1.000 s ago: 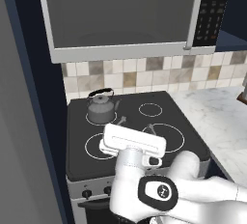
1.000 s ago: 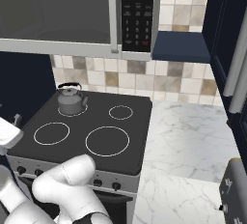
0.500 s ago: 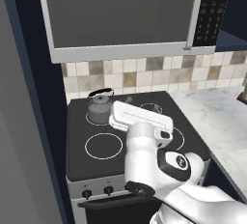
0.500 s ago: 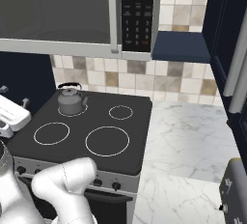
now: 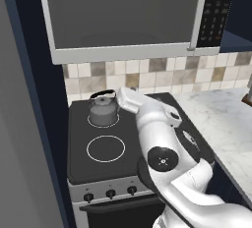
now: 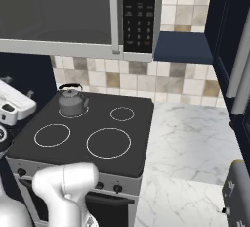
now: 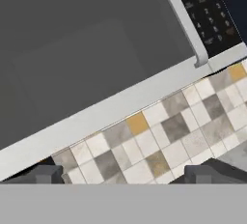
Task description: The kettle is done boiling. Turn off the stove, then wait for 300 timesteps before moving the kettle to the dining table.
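Inspection of my station, as seen from the base and from my hand.

The stove (image 5: 123, 146) stands against the tiled backsplash (image 6: 146, 81), under the microwave (image 5: 128, 18). Its black glass top carries four white ring burners; a silver front panel with black knobs (image 5: 110, 193) runs along its near edge.

The kettle (image 5: 103, 111) sits upright on the rear burner on the side away from the marble counter (image 6: 195, 138). It is squat and grey, its black arched handle up. In the right base view the kettle (image 6: 72, 103) stands alone on that rear ring, with the other three burners bare.

My arm rises over the stove, and the hand end lies just beside the kettle in the left base view, slightly above it. I cannot confirm any contact between them.

My pincer (image 7: 125, 174) stands with its two tips wide apart, nothing between them. The hand camera looks up at the microwave door, its handle (image 7: 185, 22) and keypad (image 7: 205, 10), with the backsplash tiles below.

A silver appliance (image 6: 238, 192) sits at the counter's near edge, well apart from the stove.
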